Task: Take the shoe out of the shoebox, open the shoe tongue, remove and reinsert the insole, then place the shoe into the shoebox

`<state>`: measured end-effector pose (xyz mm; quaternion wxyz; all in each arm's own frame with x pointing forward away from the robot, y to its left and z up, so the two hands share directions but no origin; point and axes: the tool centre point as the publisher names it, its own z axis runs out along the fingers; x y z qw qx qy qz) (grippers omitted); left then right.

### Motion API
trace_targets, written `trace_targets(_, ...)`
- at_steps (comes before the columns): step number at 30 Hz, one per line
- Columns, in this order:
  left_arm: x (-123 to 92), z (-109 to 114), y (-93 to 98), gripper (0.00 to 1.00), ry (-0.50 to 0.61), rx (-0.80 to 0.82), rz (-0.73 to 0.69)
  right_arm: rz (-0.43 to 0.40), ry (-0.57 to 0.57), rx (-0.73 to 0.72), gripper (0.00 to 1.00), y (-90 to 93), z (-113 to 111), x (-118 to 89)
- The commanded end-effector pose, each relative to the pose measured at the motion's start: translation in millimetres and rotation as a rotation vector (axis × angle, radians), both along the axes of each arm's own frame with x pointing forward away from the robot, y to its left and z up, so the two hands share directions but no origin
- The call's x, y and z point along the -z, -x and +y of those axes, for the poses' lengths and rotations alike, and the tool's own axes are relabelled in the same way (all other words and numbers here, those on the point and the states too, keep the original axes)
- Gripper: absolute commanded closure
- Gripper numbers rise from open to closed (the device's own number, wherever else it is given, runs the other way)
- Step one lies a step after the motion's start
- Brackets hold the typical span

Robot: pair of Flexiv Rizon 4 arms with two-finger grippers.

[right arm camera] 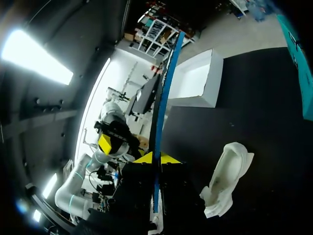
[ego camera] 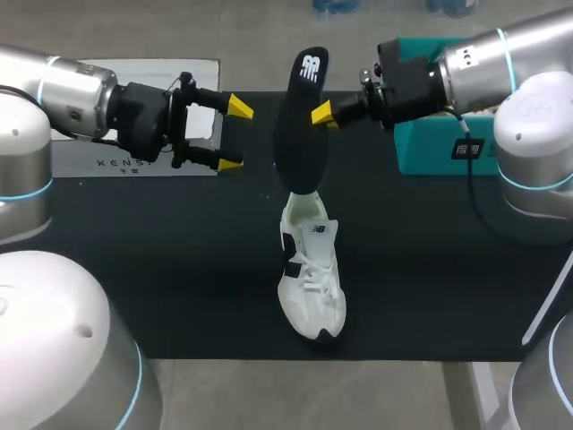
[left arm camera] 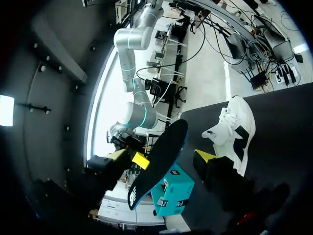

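A dark insole [ego camera: 300, 125] is held aloft over the black table [ego camera: 134, 269], clamped on edge between the yellow-tipped fingers of the right gripper [ego camera: 320, 115], which is closed on it from both sides. In the right wrist view, the insole [right arm camera: 164, 98] is seen edge-on, rising from between that gripper's tips [right arm camera: 155, 157]. The left gripper [ego camera: 235, 136] is stationed just beside the insole, its fingers spread wide and nothing gripped. From the left wrist, the insole [left arm camera: 161, 161] is seen ahead of those parted fingers [left arm camera: 172, 157].

The white shoe [ego camera: 311, 273] is left standing on its sole near the middle of the table, under and apart from the lifted insole, laces up and heel turned towards the far edge. A white shoebox [ego camera: 134, 90] is set at the far left behind the left gripper, and a teal box [ego camera: 430, 148] at the far right, under the right arm.
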<state>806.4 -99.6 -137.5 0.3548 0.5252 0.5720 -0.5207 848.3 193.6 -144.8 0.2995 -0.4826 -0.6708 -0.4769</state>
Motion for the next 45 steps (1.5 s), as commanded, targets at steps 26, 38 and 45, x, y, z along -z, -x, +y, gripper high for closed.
trace_targets(26,-4,16,7.6,0.00,-0.008,0.004,0.008,0.002,0.011,0.007,1.00,1.4,2,-1)
trace_targets(38,-4,41,5.6,0.00,-0.270,-0.186,0.127,0.002,0.011,0.007,1.00,1.4,2,-1)
trace_targets(45,8,67,21.3,0.00,-0.480,-0.358,0.320,0.002,0.011,0.007,1.00,1.4,2,-1)
